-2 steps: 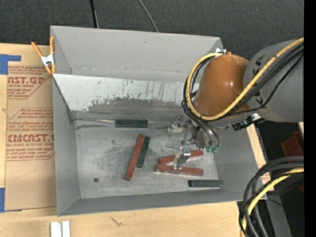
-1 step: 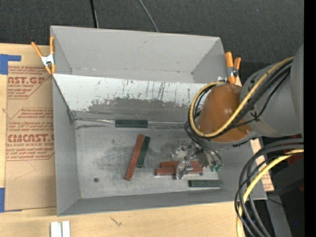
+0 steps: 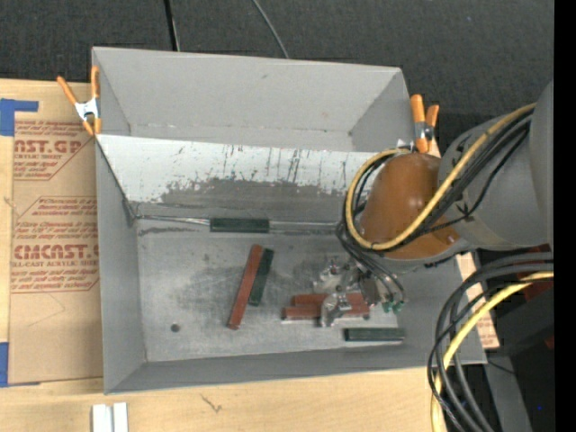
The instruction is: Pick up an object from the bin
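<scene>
One camera, above bin [image 3: 252, 97], angled slightly sideways

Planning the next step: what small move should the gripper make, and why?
Probably ease straight down: the gripper sits at the reddish-brown block near the bin's right side, and a dark green bar lies close by, so sideways travel might nudge it.

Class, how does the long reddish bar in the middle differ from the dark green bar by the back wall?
The reddish bar lies steeply slanted, the dark green bar level along the back wall. The reddish bar looks longer than the dark green bar. Both are slim and straight.
</scene>
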You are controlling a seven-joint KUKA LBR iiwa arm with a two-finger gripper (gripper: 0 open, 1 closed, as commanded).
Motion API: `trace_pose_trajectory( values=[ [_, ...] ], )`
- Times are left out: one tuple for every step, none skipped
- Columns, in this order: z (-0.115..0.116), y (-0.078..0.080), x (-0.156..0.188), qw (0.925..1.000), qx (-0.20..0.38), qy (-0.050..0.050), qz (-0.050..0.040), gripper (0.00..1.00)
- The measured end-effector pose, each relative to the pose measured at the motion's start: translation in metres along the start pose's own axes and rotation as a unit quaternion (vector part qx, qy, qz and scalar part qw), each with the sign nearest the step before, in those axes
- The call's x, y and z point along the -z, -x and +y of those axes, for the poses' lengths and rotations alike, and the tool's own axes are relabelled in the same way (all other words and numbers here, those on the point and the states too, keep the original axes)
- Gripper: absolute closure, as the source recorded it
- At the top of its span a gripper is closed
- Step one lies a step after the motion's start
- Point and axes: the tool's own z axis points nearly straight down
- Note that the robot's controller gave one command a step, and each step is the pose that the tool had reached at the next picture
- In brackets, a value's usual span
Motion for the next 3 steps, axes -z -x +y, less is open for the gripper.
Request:
trace_pose_trajectory(
  values=[
    [-0.003,0.018,0.121,0.9995,-0.03,0.0,-0.0012,1.0],
    [-0.003,0.018,0.121,0.9995,-0.03,0.0,-0.0011,1.0],
    [-0.005,0.018,0.148,0.9972,-0.075,0.001,0.0015,1.0]
  ],
)
